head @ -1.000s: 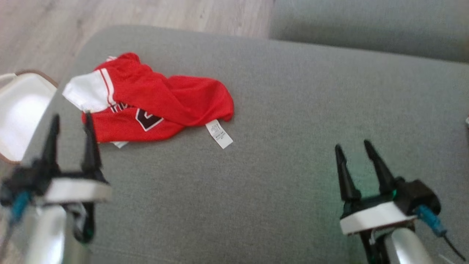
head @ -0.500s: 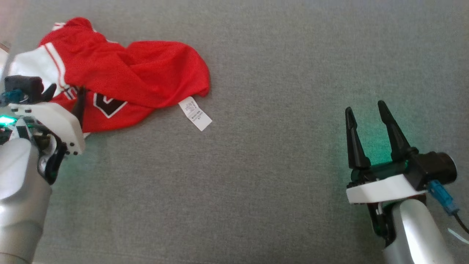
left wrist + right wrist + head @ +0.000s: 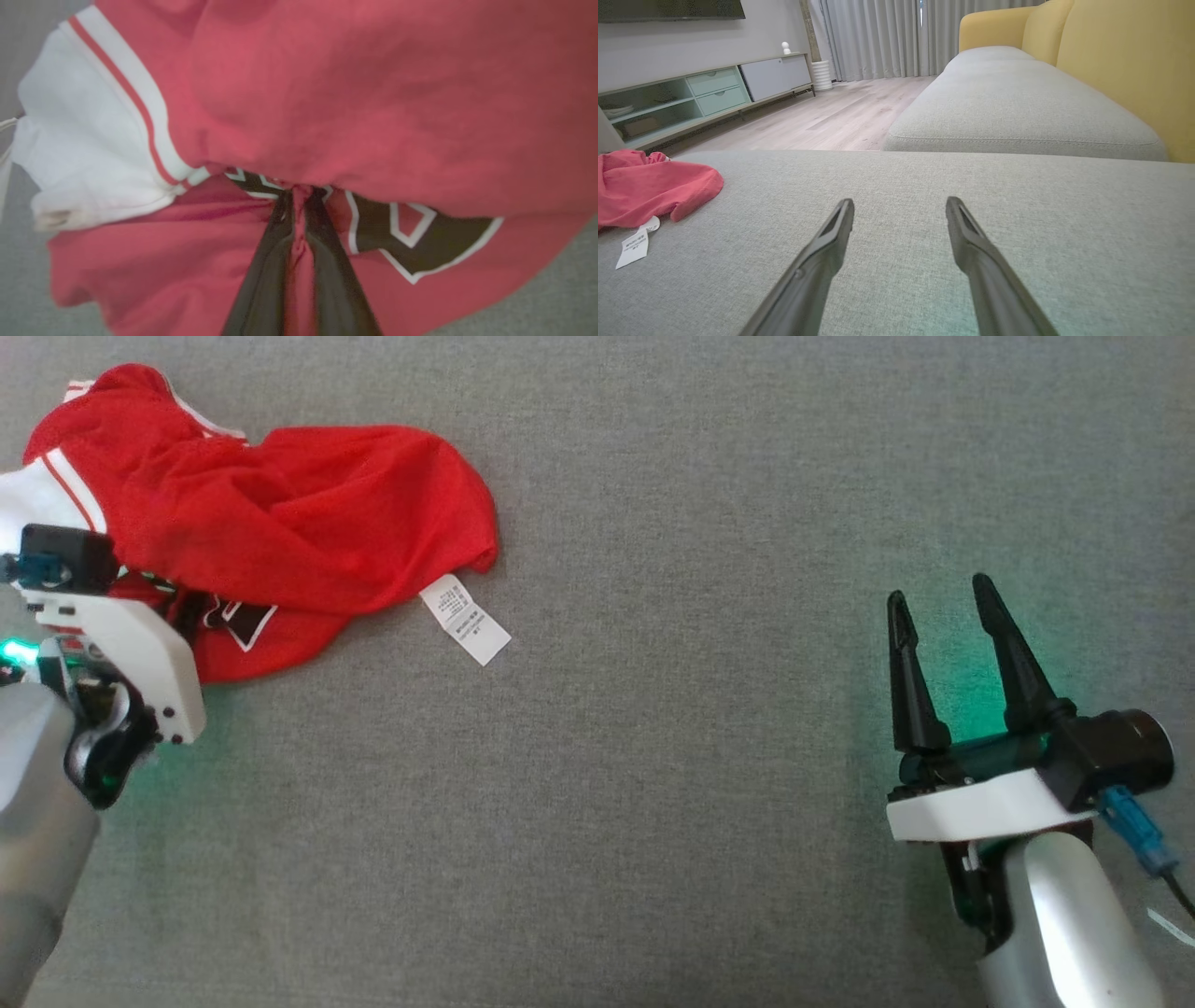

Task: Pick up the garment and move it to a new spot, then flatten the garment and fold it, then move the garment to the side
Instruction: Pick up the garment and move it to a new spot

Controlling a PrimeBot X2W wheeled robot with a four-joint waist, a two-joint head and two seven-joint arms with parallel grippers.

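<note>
- Well, the red garment lies bunched up on the grey cushion, far over on the robot's left. Its folds are heaped over one another rather than spread flat.
- One end of it is a white panel edged with a thin red stripe. A black emblem outlined in white peeks out from under the top fold.
- A white label hangs off the garment's edge and lies flat on the cushion, on the side nearer the middle.
- The left gripper is down in the cloth. Its two dark fingers are drawn almost together, with a ridge of red fabric pinched between them, right beside the emblem and just under the overhanging fold.
- Seen from the head, the left arm's white wrist block covers the garment's near corner, and the fingertips are mostly hidden in the cloth.
- The right gripper is well apart from the garment, over on the robot's right. Its fingers are spread wide with nothing between them, low over bare cushion; I cannot tell whether they touch it.
- A green glow tints the cushion around that gripper.
- Beyond the cushion sits a second grey seat with a yellow backrest.
- A wooden floor runs past it to a low cabinet and grey curtains.
</note>
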